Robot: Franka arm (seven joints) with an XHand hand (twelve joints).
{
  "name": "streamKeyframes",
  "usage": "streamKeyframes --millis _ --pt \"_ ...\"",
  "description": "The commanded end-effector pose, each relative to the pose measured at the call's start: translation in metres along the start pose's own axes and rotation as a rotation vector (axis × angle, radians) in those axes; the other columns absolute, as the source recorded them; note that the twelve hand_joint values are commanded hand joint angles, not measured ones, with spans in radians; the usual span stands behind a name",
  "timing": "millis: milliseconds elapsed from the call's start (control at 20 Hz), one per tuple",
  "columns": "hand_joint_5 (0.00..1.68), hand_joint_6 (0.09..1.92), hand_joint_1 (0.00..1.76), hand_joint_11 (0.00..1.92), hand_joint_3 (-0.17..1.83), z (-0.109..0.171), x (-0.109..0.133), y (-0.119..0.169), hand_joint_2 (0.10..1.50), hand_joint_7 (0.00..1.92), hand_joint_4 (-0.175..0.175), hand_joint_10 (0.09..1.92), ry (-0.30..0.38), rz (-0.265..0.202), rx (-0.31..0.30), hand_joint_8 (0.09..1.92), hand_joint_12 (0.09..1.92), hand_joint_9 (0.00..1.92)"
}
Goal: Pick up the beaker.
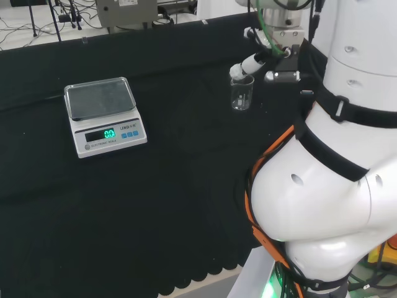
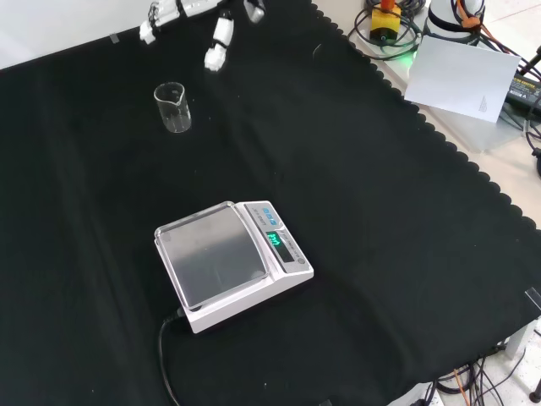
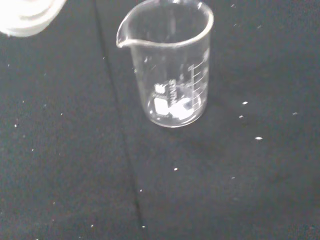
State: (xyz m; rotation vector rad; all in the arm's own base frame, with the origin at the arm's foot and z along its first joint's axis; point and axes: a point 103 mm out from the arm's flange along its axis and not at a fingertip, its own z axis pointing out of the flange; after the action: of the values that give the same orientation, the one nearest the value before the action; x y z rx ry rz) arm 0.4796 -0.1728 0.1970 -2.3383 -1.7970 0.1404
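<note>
In the head view, the small clear glass beaker [image 1: 242,94] is standing upright on the black-clothed tabletop [image 1: 155,205], untouched; just right of it the black and white hand [image 1: 251,63] is hovering with fingers relaxed, holding nothing, so grasping and lifting are remaining

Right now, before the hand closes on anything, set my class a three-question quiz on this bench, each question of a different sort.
1. True or false: the beaker stands upright on the black cloth.
2. Multiple choice: in the front view, the hand is (A) curled round the beaker, (B) above and to the right of it, apart from it, (C) resting on the scale.
3. Short answer: what lies on the scale's pan?

Key
1. True.
2. B.
3. Nothing; the pan is bare.
</note>
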Motion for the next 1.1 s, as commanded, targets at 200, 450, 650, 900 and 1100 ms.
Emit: streamKeyframes --millis 200,450,650,900,1100 --pt "0.00 0.09 0.62 0.00 0.07 0.032 0.019 0.044 0.69 0.00 0.096 0.81 0.003 -0.041 0.014 0.19 1.22 0.03" --pt "0.00 0.09 0.63 0.00 0.07 0.041 0.011 0.059 0.69 0.00 0.099 0.81 -0.030 -0.031 0.036 0.19 1.21 0.02" --pt "0.00 0.09 0.64 0.00 0.07 0.050 0.006 0.069 0.69 0.00 0.102 0.81 -0.034 -0.027 0.059 0.19 1.21 0.02" --pt "0.00 0.09 0.65 0.00 0.07 0.063 0.000 0.076 0.69 0.01 0.104 0.81 -0.055 -0.014 0.098 0.21 1.20 0.02" --pt "0.00 0.09 0.67 0.00 0.07 0.072 -0.005 0.079 0.70 0.01 0.104 0.83 -0.057 0.000 0.114 0.29 1.22 0.03"
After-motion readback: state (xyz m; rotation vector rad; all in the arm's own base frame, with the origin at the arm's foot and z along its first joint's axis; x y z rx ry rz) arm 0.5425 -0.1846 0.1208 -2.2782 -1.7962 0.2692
